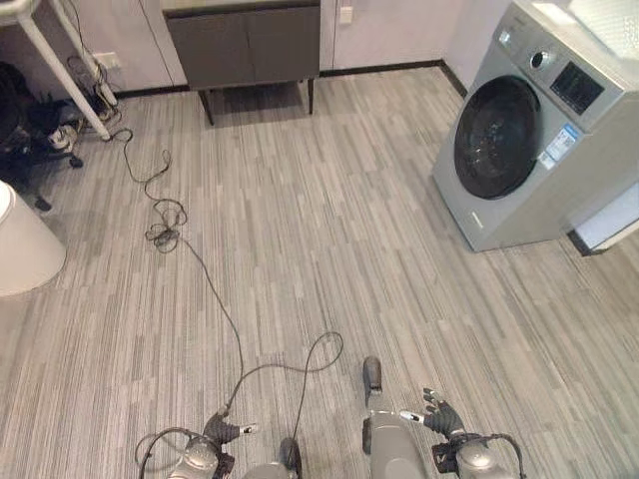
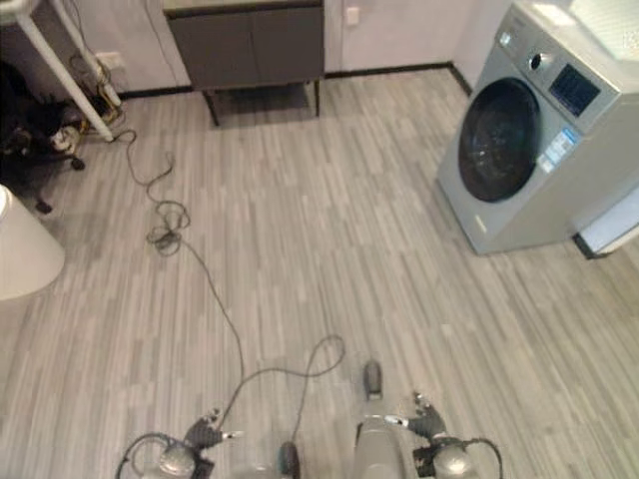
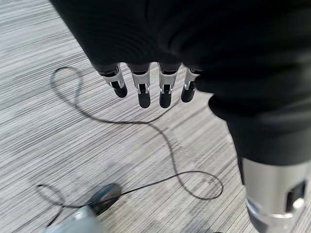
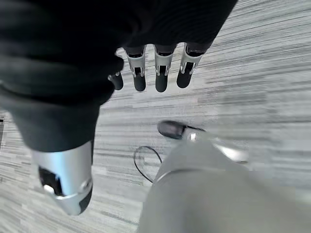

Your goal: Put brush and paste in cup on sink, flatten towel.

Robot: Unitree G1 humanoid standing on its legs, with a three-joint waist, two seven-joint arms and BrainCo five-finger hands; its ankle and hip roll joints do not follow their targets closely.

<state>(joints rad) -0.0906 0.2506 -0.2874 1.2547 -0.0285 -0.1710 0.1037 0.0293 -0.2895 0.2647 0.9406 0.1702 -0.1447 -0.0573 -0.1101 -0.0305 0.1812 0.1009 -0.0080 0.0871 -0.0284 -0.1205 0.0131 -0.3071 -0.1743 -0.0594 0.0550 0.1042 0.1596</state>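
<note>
Both the left hand (image 3: pixel 146 87) and the right hand (image 4: pixel 155 73) hang low with fingers straight and holding nothing, while the dark cabinet (image 1: pixel 245 45), maybe the sink with the brush and paste, sits far off at the top middle.

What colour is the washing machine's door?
The washing machine is silver-grey; its round door is dark, near black. Clearest in the left eye view.

Grey-striped floor (image 1: pixel 329 220), silver washing machine (image 1: pixel 539 140)
</note>
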